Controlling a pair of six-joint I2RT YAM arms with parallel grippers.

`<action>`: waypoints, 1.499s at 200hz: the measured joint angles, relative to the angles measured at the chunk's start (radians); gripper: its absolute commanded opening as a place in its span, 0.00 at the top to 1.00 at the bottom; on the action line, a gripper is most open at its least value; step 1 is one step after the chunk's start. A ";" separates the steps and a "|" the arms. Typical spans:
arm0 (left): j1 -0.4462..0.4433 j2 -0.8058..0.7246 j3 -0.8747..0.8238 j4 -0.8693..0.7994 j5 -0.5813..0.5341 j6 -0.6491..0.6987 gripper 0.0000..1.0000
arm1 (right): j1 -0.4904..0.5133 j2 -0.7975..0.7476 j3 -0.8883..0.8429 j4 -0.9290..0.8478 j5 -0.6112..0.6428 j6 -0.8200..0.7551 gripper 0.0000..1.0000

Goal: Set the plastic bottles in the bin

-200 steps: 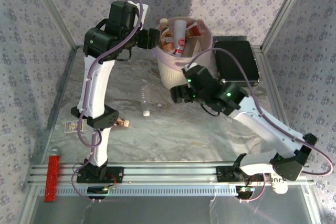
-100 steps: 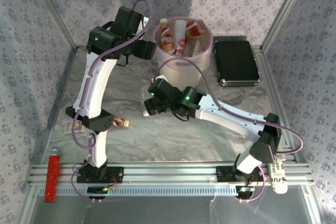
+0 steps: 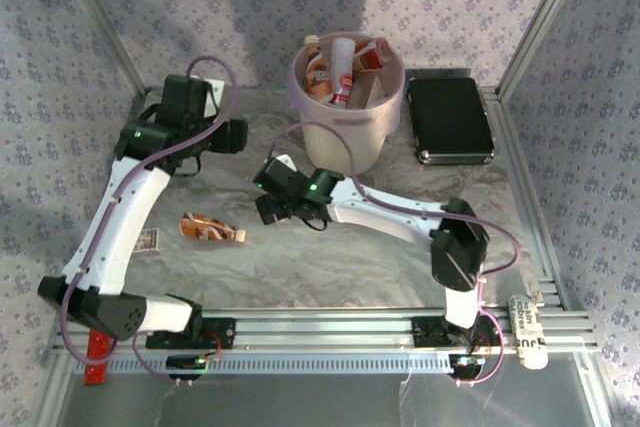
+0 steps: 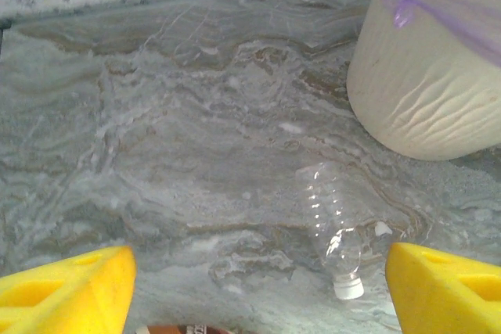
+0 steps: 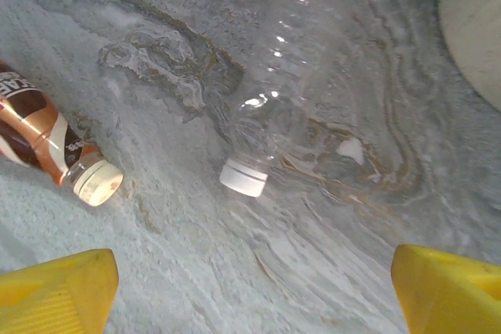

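Two bottles lie loose on the marbled table (image 3: pixel 330 267), both close to the right claw (image 5: pixel 250 295), whose yellow fingers (image 5: pixel 450 291) stand wide apart with nothing between them. From its wrist camera, the clear bottle (image 5: pixel 305 76) lies on its side just ahead of that claw, its white cap (image 5: pixel 243 177) pointing back toward the gap between the fingers. The brown bottle (image 5: pixel 35 134) lies ahead and off toward the finger at the left of that view, its pale cap also turned toward the claw, apart from the clear one. The bin (image 5: pixel 473 29) shows ahead at the far right, beyond the clear bottle. The left claw (image 4: pixel 254 295) is likewise spread and empty, hovering over the table. The clear bottle (image 4: pixel 333 224) lies ahead of it, nearer the finger (image 4: pixel 446 287) at the right of its view, cap toward the claw. The ribbed bin (image 4: pixel 423 91) stands farther ahead on that same side, not touching the bottle. From above, the left claw (image 3: pixel 238 135) points toward the bin (image 3: pixel 375 137) and the right claw (image 3: pixel 268 205) hangs just before it. The brown bottle (image 3: pixel 210 229) lies to the robot's left of the right claw, and several bottles (image 3: pixel 335 67) stand packed inside the bin.
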 measured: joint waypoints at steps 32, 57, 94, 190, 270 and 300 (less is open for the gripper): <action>0.098 -0.113 -0.174 0.048 0.056 -0.054 0.16 | -0.020 0.129 0.074 0.021 -0.027 0.005 0.14; 0.142 -0.167 -0.305 0.084 0.101 -0.098 0.17 | -0.052 0.203 0.117 0.041 -0.040 0.005 0.18; 0.152 -0.196 -0.433 0.124 0.148 -0.150 0.17 | -0.095 0.302 0.199 0.053 -0.053 0.004 0.20; 0.154 -0.261 -0.571 0.173 0.175 -0.220 0.17 | -0.132 0.419 0.267 0.056 -0.094 0.008 0.34; 0.158 -0.275 -0.653 0.199 0.197 -0.262 0.16 | -0.136 0.417 0.274 0.049 -0.105 -0.013 0.44; 0.158 -0.276 -0.659 0.209 0.205 -0.266 0.16 | -0.130 0.367 0.274 0.001 -0.104 -0.047 0.44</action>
